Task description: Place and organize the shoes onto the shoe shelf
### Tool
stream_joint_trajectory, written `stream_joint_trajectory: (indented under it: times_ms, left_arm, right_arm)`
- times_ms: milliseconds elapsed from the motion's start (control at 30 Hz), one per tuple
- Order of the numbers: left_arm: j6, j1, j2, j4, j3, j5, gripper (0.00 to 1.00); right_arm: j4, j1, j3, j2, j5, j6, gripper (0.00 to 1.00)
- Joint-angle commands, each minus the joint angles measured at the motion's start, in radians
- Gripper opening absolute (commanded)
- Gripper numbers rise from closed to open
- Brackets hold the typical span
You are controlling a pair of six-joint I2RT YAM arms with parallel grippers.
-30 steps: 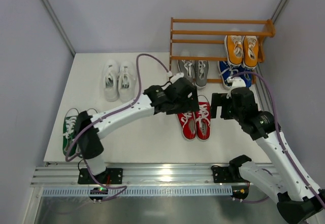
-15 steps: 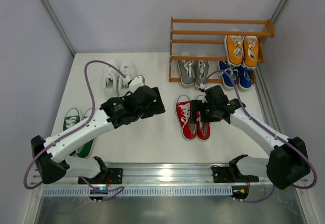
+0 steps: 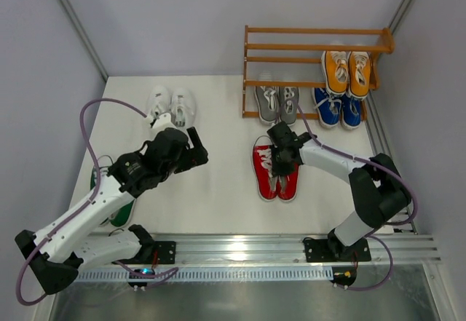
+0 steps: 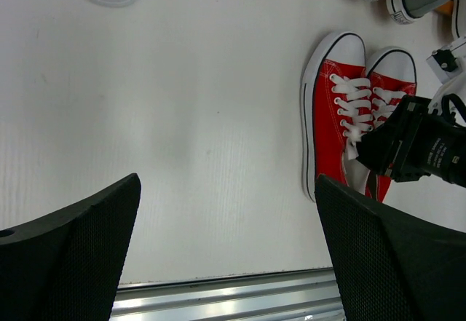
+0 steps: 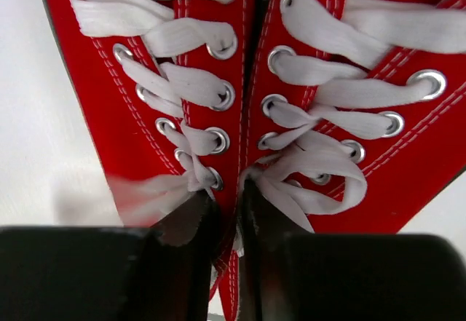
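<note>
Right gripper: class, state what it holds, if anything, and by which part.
The right gripper pinches the red shoes by their adjoining inner walls, one finger in each shoe's opening, behind the laces.

At the far right of the table (image 3: pixel 218 197), orange-brown slatted shoe shelf (image 3: pixel 291 30), three tiers, upright. On its middle tier, right end: orange pair (image 3: pixel 347 71), side by side. Down at the lowest level — grey pair (image 3: pixel 277 103) at the left end, blue pair (image 3: pixel 337 108) at the right. Just in front of the shelf, red pair (image 3: pixel 265 172), flat on the table, white toe caps toward the shelf, white laces, inner sides pressed together. At the back left, white pair (image 3: pixel 171 104), side by side. Near the left edge — green pair (image 3: pixel 125 212), mostly hidden, off the shelf.
</note>
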Motion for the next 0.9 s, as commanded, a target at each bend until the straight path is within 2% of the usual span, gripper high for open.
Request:
stream_joint_trajectory:
  times_ms: [0,33,333,500,633,667,867]
  left_arm:
    - [0.081,0.036,-0.053,0.039,-0.043,0.054,1.0]
    - [0.084,0.043,-0.063,0.038,-0.048,0.072,1.0]
    - [0.139,0.074,-0.106,0.076,-0.1,0.106,1.0]
    - [0.134,0.076,-0.097,0.133,-0.106,0.063,1.0]
    - [0.122,0.08,-0.076,0.188,-0.1,0.055,1.0]
    - [0.125,0.085,-0.057,0.199,-0.097,0.063,1.0]
    - [0.165,0.09,0.019,0.168,-0.013,0.09,1.0]
  right_arm:
    - [0.051,0.018,0.053,0.042,0.091,0.103,0.13]
    - [0.041,0.026,0.052,0.033,0.101,0.132,0.05]
    - [-0.07,0.128,0.022,-0.188,0.182,0.11,0.04]
    - [-0.26,0.142,0.243,-0.292,0.206,-0.022,0.04]
    - [-0.405,0.113,0.484,-0.231,0.272,-0.132,0.04]
    - [-0.42,0.101,0.56,-0.214,0.269,-0.152,0.04]
    - [-0.362,-0.009,0.723,-0.087,0.229,-0.249,0.04]
